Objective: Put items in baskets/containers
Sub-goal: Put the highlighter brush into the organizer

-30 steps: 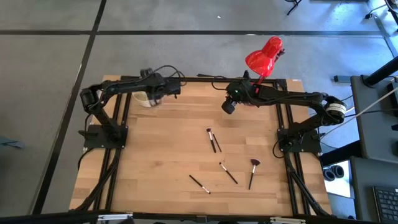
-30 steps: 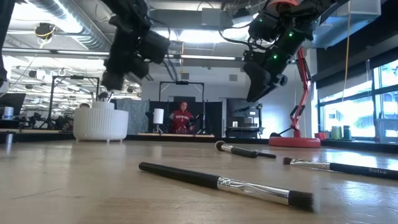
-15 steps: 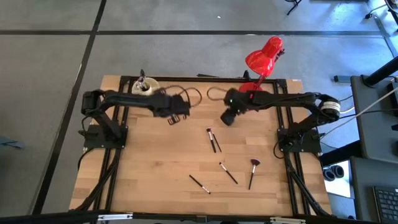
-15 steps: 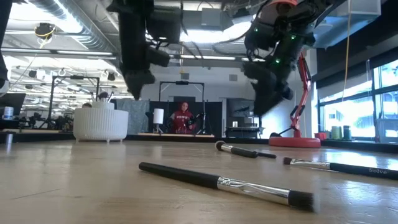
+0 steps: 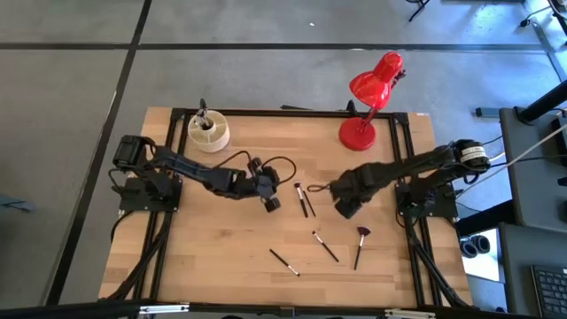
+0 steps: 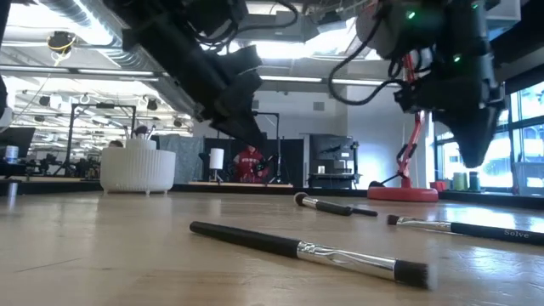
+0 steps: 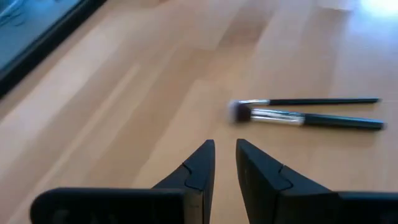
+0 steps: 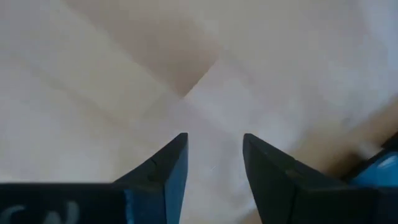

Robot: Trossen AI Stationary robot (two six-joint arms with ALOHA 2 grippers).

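While mid-table, tools (image 5: 273,203) beside brushes (image 5: 304,200)

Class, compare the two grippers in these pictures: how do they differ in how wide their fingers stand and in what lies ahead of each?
The left gripper has its fingers nearly together with only a slim gap; the right gripper stands clearly wider. The left wrist view shows a pair of makeup brushes lying ahead of the left gripper; the right wrist view shows only bare wooden table. Both are empty and above the tabletop.
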